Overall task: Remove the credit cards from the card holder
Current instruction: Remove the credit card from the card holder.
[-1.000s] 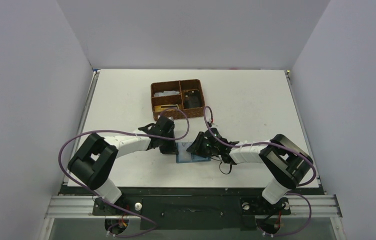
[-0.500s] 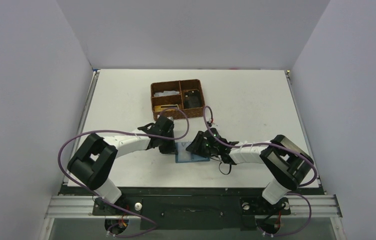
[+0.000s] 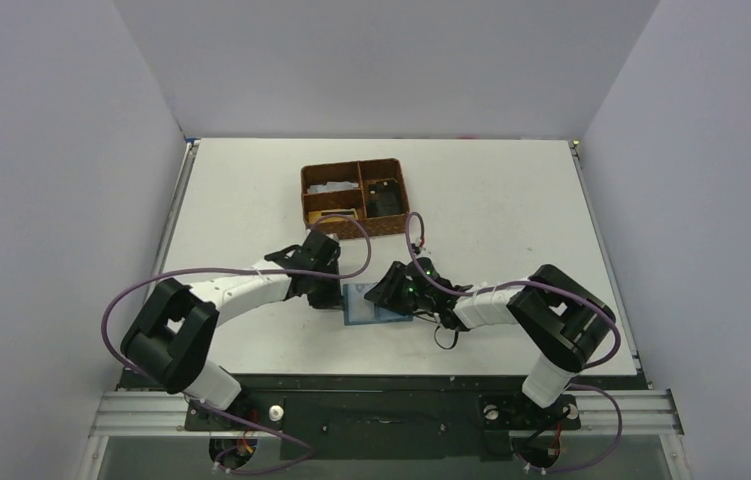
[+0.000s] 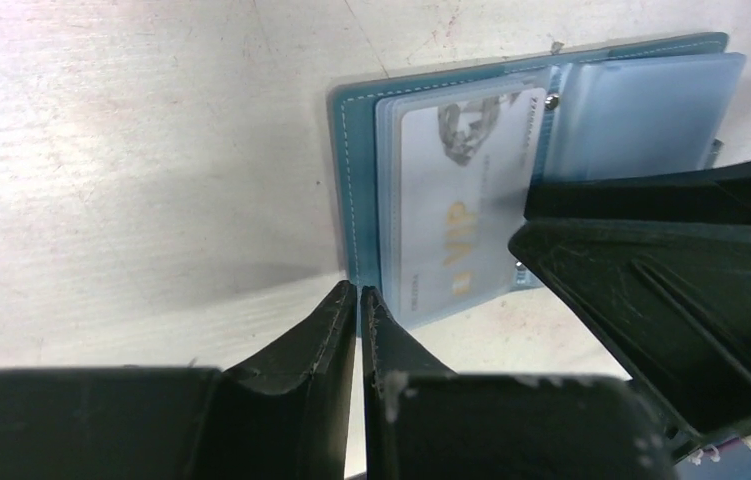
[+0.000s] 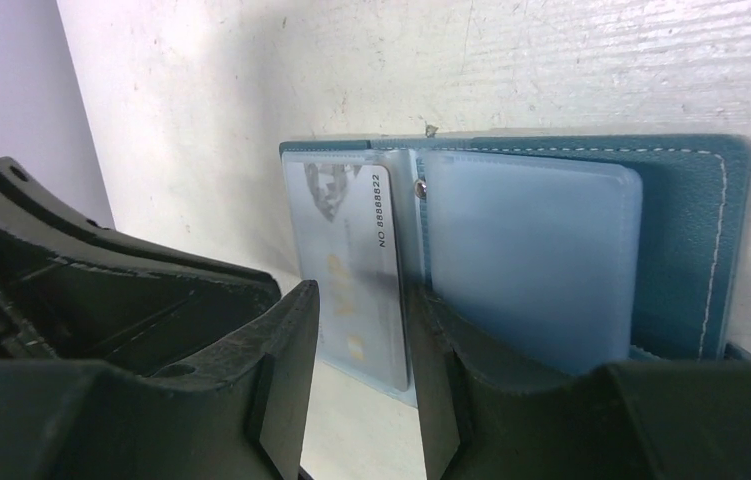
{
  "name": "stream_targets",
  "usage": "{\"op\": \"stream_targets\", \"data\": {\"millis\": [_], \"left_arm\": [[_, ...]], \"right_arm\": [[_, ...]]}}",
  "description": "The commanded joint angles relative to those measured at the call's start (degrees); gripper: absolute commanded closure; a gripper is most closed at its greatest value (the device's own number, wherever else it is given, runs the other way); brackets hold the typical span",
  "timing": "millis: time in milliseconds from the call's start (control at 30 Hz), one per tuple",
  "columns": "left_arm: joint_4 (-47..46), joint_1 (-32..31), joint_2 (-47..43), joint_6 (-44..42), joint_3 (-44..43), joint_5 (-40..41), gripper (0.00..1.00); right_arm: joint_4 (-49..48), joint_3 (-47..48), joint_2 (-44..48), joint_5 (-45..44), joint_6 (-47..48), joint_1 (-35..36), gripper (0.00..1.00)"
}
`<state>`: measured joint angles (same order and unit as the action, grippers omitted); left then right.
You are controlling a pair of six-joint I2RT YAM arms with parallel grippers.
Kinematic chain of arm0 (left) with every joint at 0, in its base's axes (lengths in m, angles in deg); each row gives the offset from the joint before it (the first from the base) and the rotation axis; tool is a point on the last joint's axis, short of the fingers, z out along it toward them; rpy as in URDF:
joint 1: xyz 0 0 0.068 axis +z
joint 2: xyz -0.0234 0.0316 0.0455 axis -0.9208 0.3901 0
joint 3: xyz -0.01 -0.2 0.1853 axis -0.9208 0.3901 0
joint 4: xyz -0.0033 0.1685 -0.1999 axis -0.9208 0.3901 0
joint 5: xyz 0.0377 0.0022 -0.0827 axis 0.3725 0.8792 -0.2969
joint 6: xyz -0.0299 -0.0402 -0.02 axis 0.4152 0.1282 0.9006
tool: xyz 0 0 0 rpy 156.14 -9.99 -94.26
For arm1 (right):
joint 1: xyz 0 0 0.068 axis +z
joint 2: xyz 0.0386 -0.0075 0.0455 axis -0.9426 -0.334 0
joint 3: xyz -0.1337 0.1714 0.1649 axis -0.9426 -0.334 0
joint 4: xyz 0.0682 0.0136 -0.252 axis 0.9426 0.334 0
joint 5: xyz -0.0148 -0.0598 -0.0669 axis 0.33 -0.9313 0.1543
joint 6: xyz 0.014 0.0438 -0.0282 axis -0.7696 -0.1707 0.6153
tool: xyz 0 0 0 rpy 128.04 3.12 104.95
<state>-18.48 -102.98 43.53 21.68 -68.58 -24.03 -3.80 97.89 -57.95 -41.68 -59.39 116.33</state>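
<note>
— Where did the card holder (image 3: 369,306) lie?

— Open and flat on the white table (image 3: 511,220), teal cover down, between the two grippers. A pale credit card (image 4: 451,215) with gold "VIP" lettering sat in the clear sleeve of one panel. The other panel's sleeve (image 5: 531,260) looked frosted, and I could not tell what it held.

— And the right gripper?

— The right gripper (image 5: 361,300) stood over the holder's near edge with its fingers apart. The card's near end showed in the gap between them, so nothing was pinched. Whether the tips pressed on the sleeve, I could not tell.

— The left one?

— The left gripper (image 4: 358,292) had its fingers drawn together — only a hairline slit between them, with nothing in it. Its tips sat just beside the holder's outer corner on the card's side. Contact with the teal border was unclear.

— Anything farther out?

— A brown woven basket (image 3: 354,198) with compartments stood toward the back of the table, well apart from the holder.
</note>
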Motion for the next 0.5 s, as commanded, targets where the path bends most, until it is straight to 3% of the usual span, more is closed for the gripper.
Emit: {"op": "stream_targets", "data": {"millis": [0,467], "left_arm": [[2.1,0.4,-4.2,-0.7,-2.9,1.0,0.95],[-3.1,0.5,0.8,-0.3,-2.3,-1.0,0.92]], "right_arm": [[-3.4,-1.9,-1.4,1.4,-2.1,0.6,0.64],[-5.1,-2.8,-1.6,1.8,-3.6,0.6,0.64]]}}
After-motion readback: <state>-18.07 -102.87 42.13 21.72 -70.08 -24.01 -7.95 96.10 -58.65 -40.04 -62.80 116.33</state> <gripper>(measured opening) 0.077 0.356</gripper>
